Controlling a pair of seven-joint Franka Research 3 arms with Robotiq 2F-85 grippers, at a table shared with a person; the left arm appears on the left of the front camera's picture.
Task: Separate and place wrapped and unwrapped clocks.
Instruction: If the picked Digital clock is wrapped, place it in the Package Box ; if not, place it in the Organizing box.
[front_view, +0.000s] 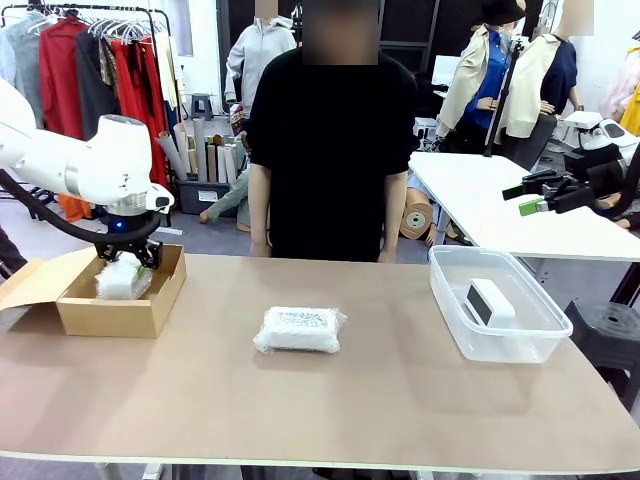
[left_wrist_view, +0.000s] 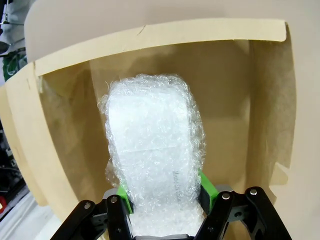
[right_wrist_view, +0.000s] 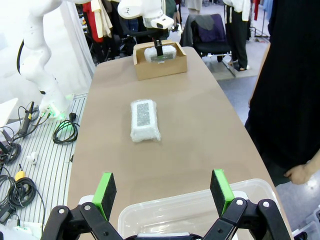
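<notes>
Crinkly bubble-wrap on rounded wrapped clock (left_wrist_view: 152, 150), matt cardbd box (front_view: 110, 315), clear glossy plastic tub (front_view: 510, 348).

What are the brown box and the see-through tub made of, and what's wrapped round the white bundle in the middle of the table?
The box looks like matte brown cardboard, with folded flaps. The tub seems clear glossy plastic: the clock inside shows through its wall. The middle bundle wears shiny, crinkled clear plastic film, probably bubble wrap.
</notes>
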